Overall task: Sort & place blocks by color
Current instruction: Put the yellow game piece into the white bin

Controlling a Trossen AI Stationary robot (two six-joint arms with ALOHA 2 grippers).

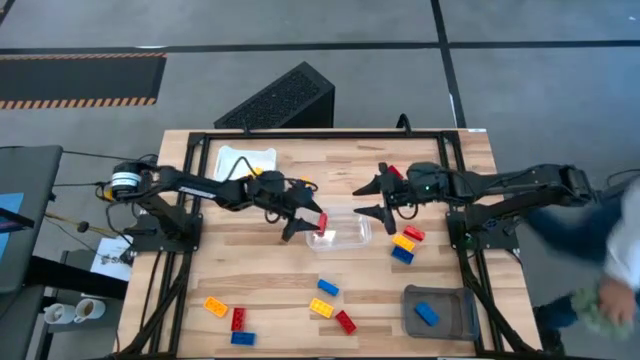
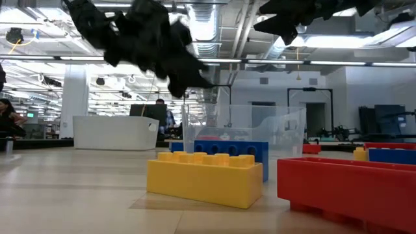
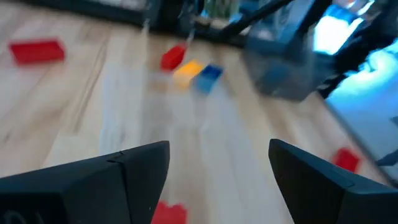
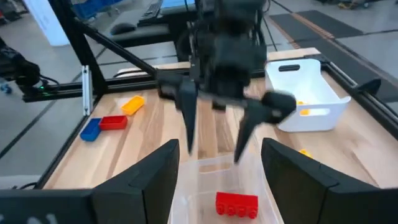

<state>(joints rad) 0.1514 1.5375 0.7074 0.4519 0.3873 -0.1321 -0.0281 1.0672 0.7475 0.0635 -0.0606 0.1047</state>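
My left gripper [image 1: 305, 222] is open and hangs over the left end of a clear container [image 1: 345, 236]. A red block [image 4: 236, 204] lies flat on the container's floor, below and between the fingers without touching them; it shows again as the red block [image 3: 168, 213] in the left wrist view. My right gripper [image 1: 360, 200] is open and stands just beyond the container's far right corner, empty. Other red, blue and yellow blocks lie flat on the table: three [image 1: 404, 244] right of the container, three [image 1: 328, 306] nearer, three [image 1: 230, 320] near-left.
A white tray [image 1: 240, 160] at the far left holds a yellow block [image 1: 258, 172]. A grey tray [image 1: 445, 325] at the near right holds a blue block [image 1: 426, 313]. One red block [image 1: 395, 172] lies by my right wrist. A person's sleeve [image 1: 625, 250] shows beyond the table's right edge.
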